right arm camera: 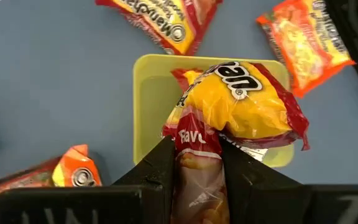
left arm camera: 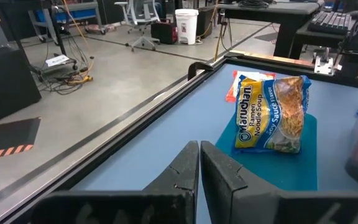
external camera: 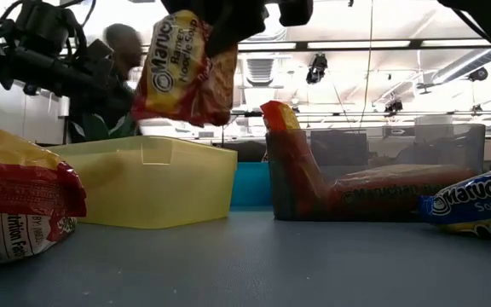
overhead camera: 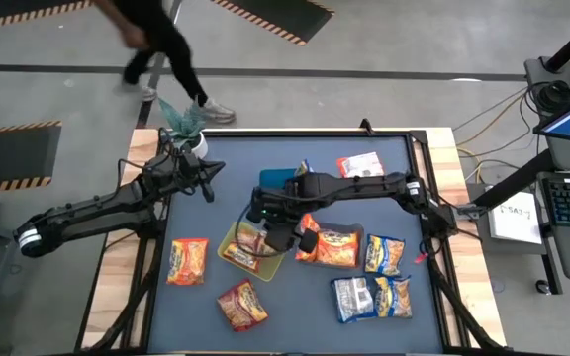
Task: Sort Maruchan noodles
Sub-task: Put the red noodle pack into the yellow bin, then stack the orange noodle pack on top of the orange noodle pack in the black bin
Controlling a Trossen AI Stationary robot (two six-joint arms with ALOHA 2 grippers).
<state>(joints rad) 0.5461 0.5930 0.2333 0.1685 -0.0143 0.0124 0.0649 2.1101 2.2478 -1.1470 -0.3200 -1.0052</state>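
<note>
My right gripper is shut on a red-and-yellow Maruchan packet and hangs over the yellow-green tray. The low view shows that packet clear above the tray. My left gripper is shut and touches nothing. It waits near the table's far left. A blue-and-yellow packet lies on the blue tray. Orange packets lean in the dark tray. My right gripper pinches the red-and-yellow packet around its middle between its two fingers, coming from above. The packet hangs below the fingers, lifted clear above the yellow-green tray, tilted.
Loose packets lie on the blue mat: an orange one and a red one at near left, blue-and-yellow ones at near right, a pink-white one at the far side. A person walks beyond the far edge.
</note>
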